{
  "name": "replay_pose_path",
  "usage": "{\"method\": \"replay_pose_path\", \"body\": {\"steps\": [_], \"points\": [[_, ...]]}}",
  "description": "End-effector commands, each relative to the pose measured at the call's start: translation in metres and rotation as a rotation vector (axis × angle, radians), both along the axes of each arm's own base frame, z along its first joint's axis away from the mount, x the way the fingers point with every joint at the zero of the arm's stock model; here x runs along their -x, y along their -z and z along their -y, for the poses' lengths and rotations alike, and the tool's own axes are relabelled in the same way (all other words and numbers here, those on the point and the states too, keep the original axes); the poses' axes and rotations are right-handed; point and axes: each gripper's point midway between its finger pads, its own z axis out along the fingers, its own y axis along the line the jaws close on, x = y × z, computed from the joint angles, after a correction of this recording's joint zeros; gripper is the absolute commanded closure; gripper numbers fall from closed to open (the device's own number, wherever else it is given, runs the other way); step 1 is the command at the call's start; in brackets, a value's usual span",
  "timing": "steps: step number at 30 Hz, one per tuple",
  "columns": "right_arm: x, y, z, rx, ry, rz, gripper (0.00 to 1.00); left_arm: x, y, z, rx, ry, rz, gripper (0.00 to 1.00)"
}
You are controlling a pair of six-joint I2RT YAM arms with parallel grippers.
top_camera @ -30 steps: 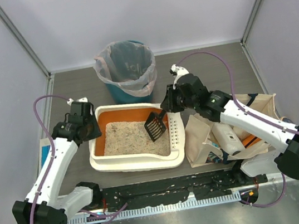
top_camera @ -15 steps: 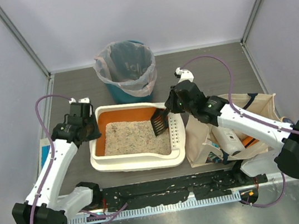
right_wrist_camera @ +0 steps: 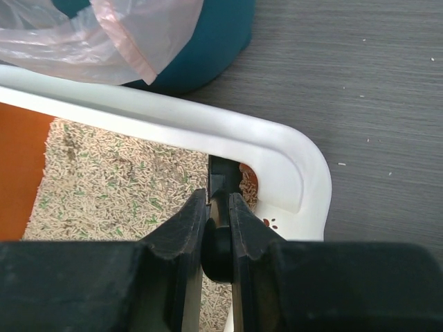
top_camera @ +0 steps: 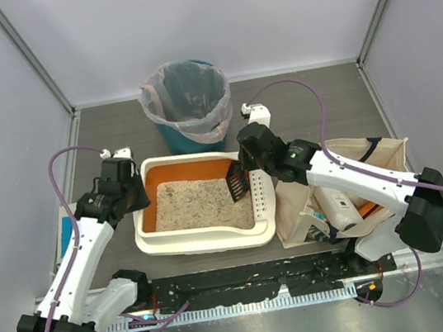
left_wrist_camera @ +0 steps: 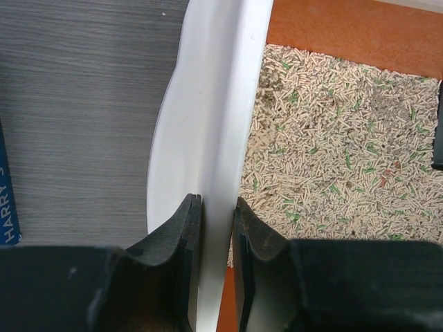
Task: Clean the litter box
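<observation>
The litter box (top_camera: 205, 237) is a cream-white tray with orange inner walls and grey-beige pellet litter (top_camera: 198, 201), at table centre. My left gripper (top_camera: 133, 197) is shut on its left rim (left_wrist_camera: 208, 138), one finger outside and one inside. My right gripper (top_camera: 244, 165) is shut on the handle of a black slotted scoop (top_camera: 237, 185), held at the box's right end, blade down over the litter by the perforated rim (top_camera: 262, 197). In the right wrist view the scoop handle (right_wrist_camera: 221, 183) sits between the fingers, near the box's rounded corner (right_wrist_camera: 304, 173).
A teal bin with plastic liner (top_camera: 187, 100) stands just behind the box. A beige cloth tote bag (top_camera: 368, 169) with bottles and packages lies to the right. A blue book (top_camera: 66, 232) lies left of the box. Grey walls close in the table.
My right gripper has moved the scoop only slightly at the box's right end and turned it more upright. The left gripper stays on the rim.
</observation>
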Motion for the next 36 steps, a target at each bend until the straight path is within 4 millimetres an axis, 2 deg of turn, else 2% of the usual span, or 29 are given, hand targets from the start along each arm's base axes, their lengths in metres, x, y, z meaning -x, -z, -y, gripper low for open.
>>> {"method": "replay_pose_path", "body": {"steps": [1, 2, 8, 14, 22, 32, 36], "points": [[-0.006, 0.018, 0.009, 0.062, 0.059, -0.017, 0.99, -0.008, -0.007, 0.014, 0.093, -0.008, 0.057, 0.94], [-0.004, 0.027, 0.011, 0.069, 0.067, -0.032, 0.99, -0.008, -0.006, 0.014, 0.092, -0.006, 0.054, 0.94], [-0.001, 0.052, 0.009, 0.005, 0.104, -0.047, 0.99, -0.009, -0.001, 0.019, 0.104, 0.019, 0.033, 0.97], [0.004, 0.076, 0.011, -0.02, 0.104, -0.059, 0.99, -0.009, 0.001, 0.013, 0.084, -0.006, 0.04, 0.98], [0.011, 0.089, 0.007, -0.059, 0.057, -0.053, 0.99, -0.008, -0.003, 0.015, 0.103, -0.007, 0.059, 0.98], [0.008, 0.105, -0.008, -0.09, 0.01, -0.049, 0.99, -0.007, 0.001, 0.016, 0.11, -0.012, 0.055, 0.98], [0.014, 0.109, -0.02, -0.134, -0.004, -0.057, 0.99, -0.006, -0.001, 0.014, 0.114, -0.029, 0.065, 0.98]]}}
